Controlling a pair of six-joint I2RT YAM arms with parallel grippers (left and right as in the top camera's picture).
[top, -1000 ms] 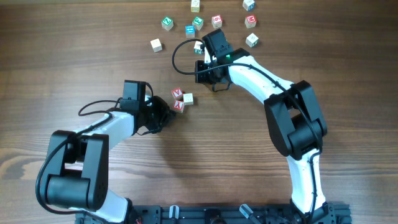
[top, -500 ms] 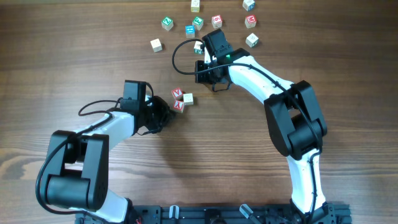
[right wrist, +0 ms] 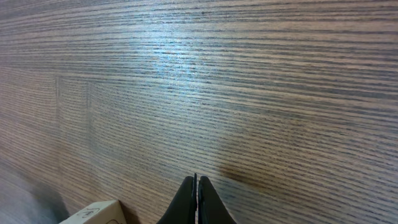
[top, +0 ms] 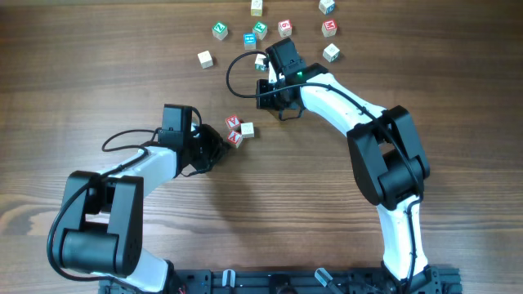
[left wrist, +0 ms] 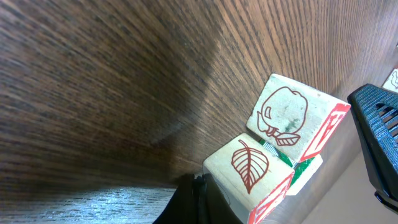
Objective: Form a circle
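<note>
Resting on the wooden table [top: 98,73], the circle [top: 238,130] is a tight cluster of three small cubes, two red-printed and one pale, lying between the two arms. The left gripper [left wrist: 198,182] is clenched on nothing, its tips just beside the leaf-printed cube [left wrist: 249,169]. The right gripper [right wrist: 196,182] is likewise pinched shut and empty, near a pale cube [right wrist: 93,213]. Looser mixed-colour cubes [top: 260,30] lie beyond. Nothing has visibly shifted since a second ago.
</note>
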